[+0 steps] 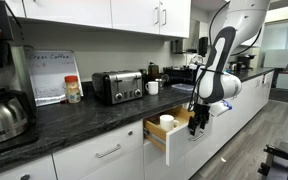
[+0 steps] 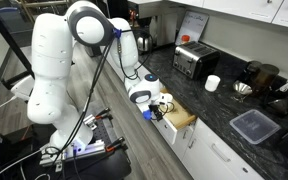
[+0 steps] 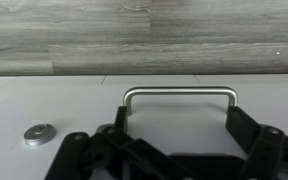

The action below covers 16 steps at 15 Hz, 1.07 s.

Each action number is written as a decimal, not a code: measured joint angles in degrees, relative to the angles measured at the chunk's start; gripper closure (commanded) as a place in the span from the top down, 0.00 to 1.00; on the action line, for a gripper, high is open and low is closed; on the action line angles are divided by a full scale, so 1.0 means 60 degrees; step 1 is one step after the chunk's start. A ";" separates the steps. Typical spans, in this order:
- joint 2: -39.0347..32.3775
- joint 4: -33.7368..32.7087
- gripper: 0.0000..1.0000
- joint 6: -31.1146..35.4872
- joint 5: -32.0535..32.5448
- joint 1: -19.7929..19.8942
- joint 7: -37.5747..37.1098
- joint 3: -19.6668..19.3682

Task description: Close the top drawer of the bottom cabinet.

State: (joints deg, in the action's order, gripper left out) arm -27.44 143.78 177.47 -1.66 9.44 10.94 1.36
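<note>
The top drawer (image 1: 162, 135) of the bottom cabinet (image 1: 94, 155) stands pulled out, and its light wood box shows in both exterior views (image 2: 180, 117). A white round item (image 1: 167, 121) lies inside. My gripper (image 1: 198, 119) is at the white drawer front (image 3: 74, 100), also seen in an exterior view (image 2: 156, 104). In the wrist view the silver bar handle (image 3: 179, 93) lies between my spread fingers (image 3: 179, 128). The gripper is open, and I cannot tell if it touches the handle.
On the dark stone top (image 1: 79, 115) stand a toaster (image 1: 117, 86), a white mug (image 1: 152, 87), a jar (image 1: 73, 90) and a metal kettle (image 1: 2, 115). A clear tray (image 2: 254, 125) lies on the counter. A round silver lock (image 3: 39, 133) sits on the drawer front.
</note>
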 measured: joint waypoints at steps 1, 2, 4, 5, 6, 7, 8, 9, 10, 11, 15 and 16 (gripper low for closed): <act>-0.0076 -0.0113 1.00 0.0036 0.0054 0.0000 -0.0007 0.0000; -0.0151 -0.0243 1.00 0.0045 0.0107 0.0000 -0.0020 0.0000; -0.0313 -0.0538 1.00 0.0024 0.0180 -0.0005 -0.0087 -0.0006; -0.0368 -0.0675 1.00 -0.0020 0.0200 -0.0007 -0.0101 -0.0006; -0.0395 -0.0775 1.00 -0.0060 0.0204 -0.0007 -0.0104 -0.0006; -0.0412 -0.0840 1.00 -0.0070 0.0204 -0.0008 -0.0104 -0.0006; -0.0425 -0.0871 1.00 -0.0072 0.0205 -0.0008 -0.0105 -0.0006; -0.0435 -0.0881 1.00 -0.0072 0.0205 -0.0008 -0.0105 -0.0007; -0.0444 -0.0886 1.00 -0.0072 0.0205 -0.0008 -0.0105 -0.0006; -0.0452 -0.0891 1.00 -0.0072 0.0205 -0.0008 -0.0105 -0.0007; -0.0494 -0.0895 1.00 0.0048 0.0259 -0.0008 -0.0104 -0.0007; -0.0562 -0.0926 1.00 0.0187 0.0405 -0.0022 -0.0100 -0.0037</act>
State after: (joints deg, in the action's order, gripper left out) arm -30.81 138.22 178.59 0.77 9.31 10.35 1.14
